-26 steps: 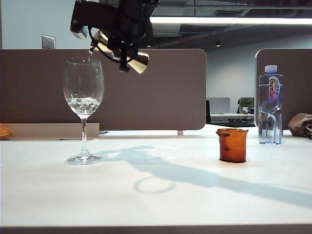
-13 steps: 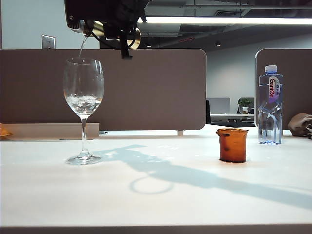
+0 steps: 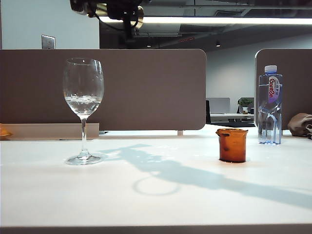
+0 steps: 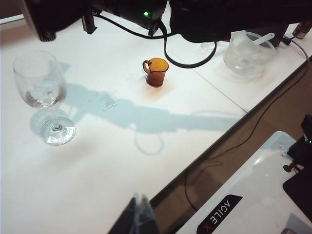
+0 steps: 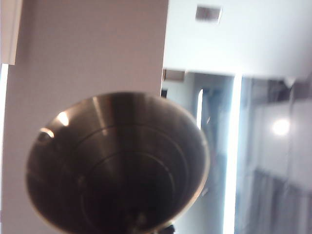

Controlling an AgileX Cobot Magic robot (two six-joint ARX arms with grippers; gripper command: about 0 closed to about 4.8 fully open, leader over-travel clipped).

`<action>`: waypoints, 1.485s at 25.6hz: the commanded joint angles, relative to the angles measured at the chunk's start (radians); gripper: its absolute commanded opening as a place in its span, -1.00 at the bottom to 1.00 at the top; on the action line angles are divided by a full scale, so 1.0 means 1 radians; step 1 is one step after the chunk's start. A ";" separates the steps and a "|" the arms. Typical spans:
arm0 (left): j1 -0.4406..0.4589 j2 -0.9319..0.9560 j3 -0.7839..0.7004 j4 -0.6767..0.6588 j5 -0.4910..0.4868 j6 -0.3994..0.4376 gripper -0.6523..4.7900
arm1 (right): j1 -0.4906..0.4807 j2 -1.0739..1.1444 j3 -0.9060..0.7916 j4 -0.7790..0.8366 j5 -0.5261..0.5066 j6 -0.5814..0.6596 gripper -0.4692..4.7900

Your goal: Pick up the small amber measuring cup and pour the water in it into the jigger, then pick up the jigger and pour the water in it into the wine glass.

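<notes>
The wine glass (image 3: pixel 83 87) stands at the table's left with clear water (image 3: pixel 83 101) in its bowl; it also shows in the left wrist view (image 4: pixel 39 83). High above it, at the picture's top edge, my right gripper (image 3: pixel 116 9) is shut on the gold jigger (image 3: pixel 101 9), which lies tipped on its side. The jigger's open cone (image 5: pixel 117 165) fills the right wrist view and hides the fingers. The small amber measuring cup (image 3: pixel 232 145) sits upright at the right, apart from both grippers. My left gripper (image 4: pixel 139 214) hangs shut over the table's near edge, holding nothing.
A plastic water bottle (image 3: pixel 270 105) stands at the back right. A clear glass bowl (image 4: pixel 248 53) with a white spoon sits beyond the amber cup. Spilled drops (image 4: pixel 109 100) lie between glass and cup. A grey partition (image 3: pixel 146 87) runs behind the table.
The right gripper has risen and rolled with the jigger toward the top of the exterior view. The thin stream into the wine glass has stopped. The left arm kept still.
</notes>
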 commanded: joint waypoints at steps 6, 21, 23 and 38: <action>0.000 0.000 0.003 0.006 0.004 0.001 -0.77 | -0.042 -0.006 -0.004 0.009 0.233 0.604 -0.83; 0.000 0.000 0.003 0.006 0.004 0.000 -0.77 | -0.167 -0.106 -0.564 0.327 -0.145 1.583 -0.83; 0.000 0.000 0.003 0.006 0.004 0.001 -0.77 | -0.175 -0.094 -0.605 0.371 -0.200 1.615 -0.83; 0.000 0.000 0.003 0.006 0.004 0.001 -0.77 | -0.184 0.019 -0.638 0.398 -0.274 1.759 -0.83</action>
